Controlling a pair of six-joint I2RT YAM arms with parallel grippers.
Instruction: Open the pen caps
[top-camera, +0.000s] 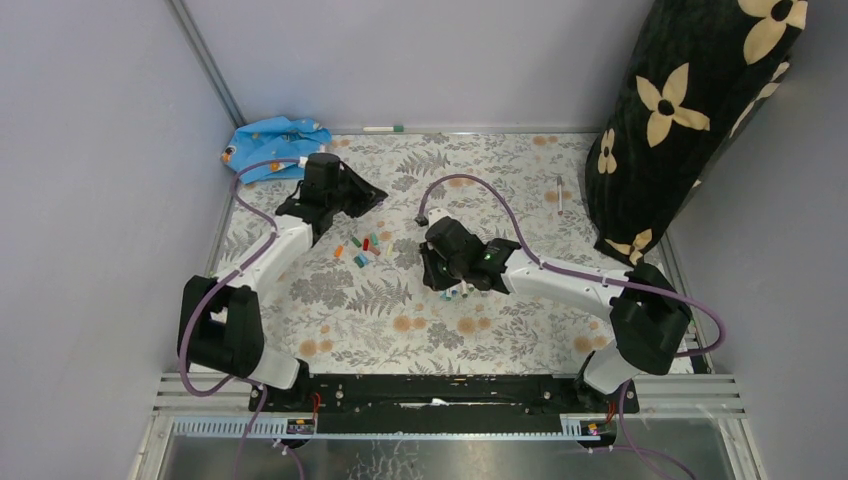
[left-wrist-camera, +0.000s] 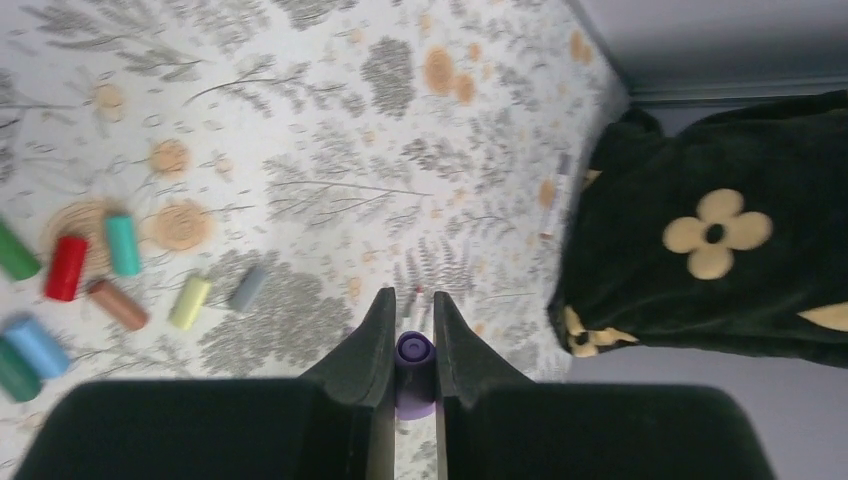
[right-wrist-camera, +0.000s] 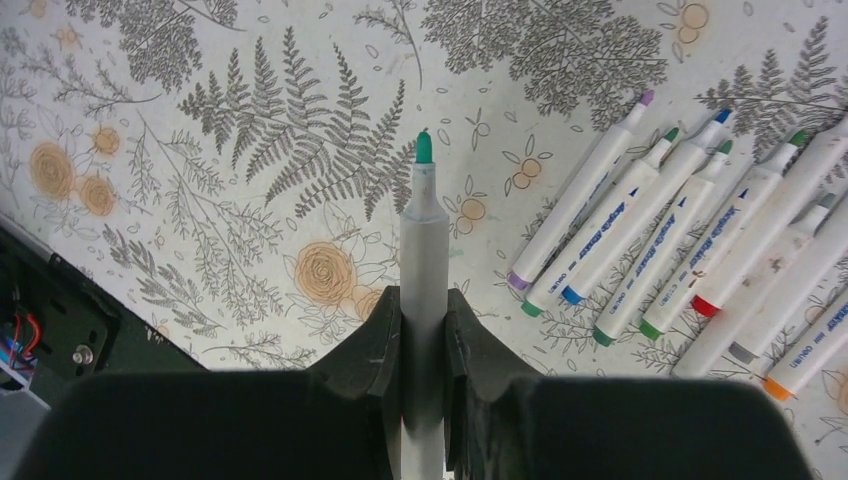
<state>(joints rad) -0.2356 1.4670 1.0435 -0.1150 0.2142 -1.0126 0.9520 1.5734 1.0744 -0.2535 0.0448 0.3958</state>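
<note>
The pen caps (top-camera: 362, 248) lie scattered on the table (top-camera: 400, 330), left of centre. The pens (right-wrist-camera: 680, 240) lie side by side in a row to their right. A cloth (top-camera: 272, 140) sits in the far left corner, a bolster (top-camera: 690, 100) stands far right, and a lone pen (top-camera: 559, 195) lies just left of it

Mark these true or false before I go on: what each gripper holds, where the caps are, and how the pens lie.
1. The right gripper is shut on a pen with a bare green tip. True.
2. The left gripper is empty. False: it is shut on a purple cap.
3. Several loose caps lie on the table. True.
4. The other pens stand upright. False: they lie flat, side by side.
</note>
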